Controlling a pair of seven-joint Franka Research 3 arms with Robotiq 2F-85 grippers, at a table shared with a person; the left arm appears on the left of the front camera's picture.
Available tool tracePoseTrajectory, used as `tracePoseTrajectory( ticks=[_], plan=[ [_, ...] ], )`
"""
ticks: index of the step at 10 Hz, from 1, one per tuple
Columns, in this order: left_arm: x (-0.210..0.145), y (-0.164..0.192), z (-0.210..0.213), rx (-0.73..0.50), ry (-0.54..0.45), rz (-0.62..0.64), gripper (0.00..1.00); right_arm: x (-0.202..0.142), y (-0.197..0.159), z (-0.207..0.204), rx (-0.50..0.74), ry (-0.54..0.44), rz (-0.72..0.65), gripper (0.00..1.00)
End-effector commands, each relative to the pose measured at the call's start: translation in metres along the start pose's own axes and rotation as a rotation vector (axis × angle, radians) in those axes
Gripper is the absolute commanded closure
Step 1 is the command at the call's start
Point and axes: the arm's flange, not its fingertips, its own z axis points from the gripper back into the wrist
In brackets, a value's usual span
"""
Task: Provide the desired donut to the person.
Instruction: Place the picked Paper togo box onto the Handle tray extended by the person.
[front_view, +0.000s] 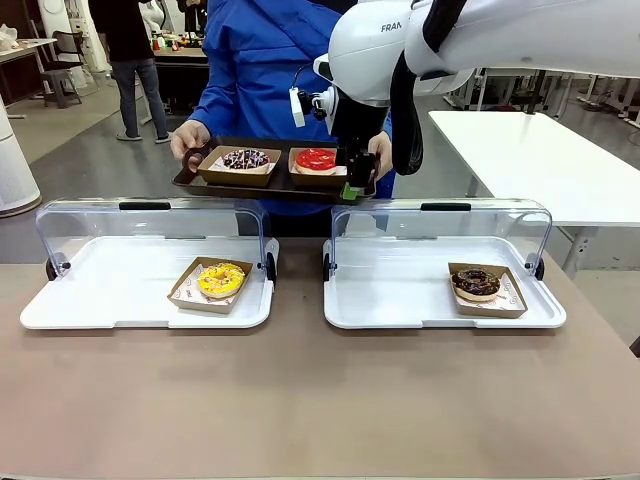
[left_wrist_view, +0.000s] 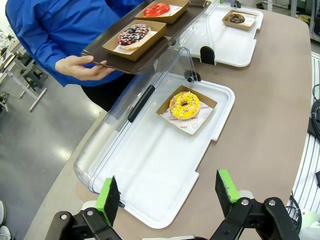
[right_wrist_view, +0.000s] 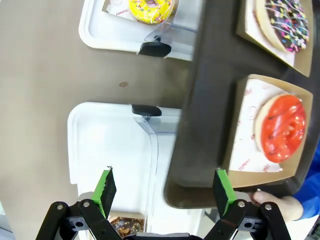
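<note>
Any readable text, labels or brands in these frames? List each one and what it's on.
"FRA": the right arm, rest cut off at the frame edge.
"YUMMY", "SMILE": red print on the liner paper under the yellow donut.
Red print on the liner under the red donut: blurred, unreadable.

The front camera stands on the robot's side of the bench (front_view: 300, 400) and looks across it at the person (front_view: 260, 60) on the far side, from a middle distance. The left wrist camera looks down from high over the left white tray (left_wrist_view: 165, 165), along the bench toward the right. The right wrist camera looks straight down from close above the dark brown tray (right_wrist_view: 210, 100). All three views share this tray and both white trays.
</note>
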Motion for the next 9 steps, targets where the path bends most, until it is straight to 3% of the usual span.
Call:
tracePoseTrajectory(
  ticks=[1, 3, 4, 7, 9],
  plan=[
    [0.001, -0.002, -0.001, -0.004, -0.010, 0.022, 0.00, -0.002, 0.001, -0.003, -0.010, 0.005, 0.005, 0.00],
    [0.001, -0.002, -0.001, -0.004, -0.010, 0.022, 0.00, 0.000, 0.000, 0.000, 0.000, 0.000, 0.000, 0.00],
    [0.001, -0.002, -0.001, -0.004, -0.010, 0.022, 0.00, -0.016, 0.008, 0.021, -0.020, -0.182, -0.181, 0.00],
    [0.001, -0.002, -0.001, -0.004, -0.010, 0.022, 0.00, -0.105, 0.097, 0.111, -0.121, -0.386, -0.369, 0.00],
    [0.001, -0.002, -0.001, -0.004, -0.010, 0.022, 0.00, -0.164, 0.162, 0.144, -0.139, -0.511, -0.432, 0.00]
  ],
)
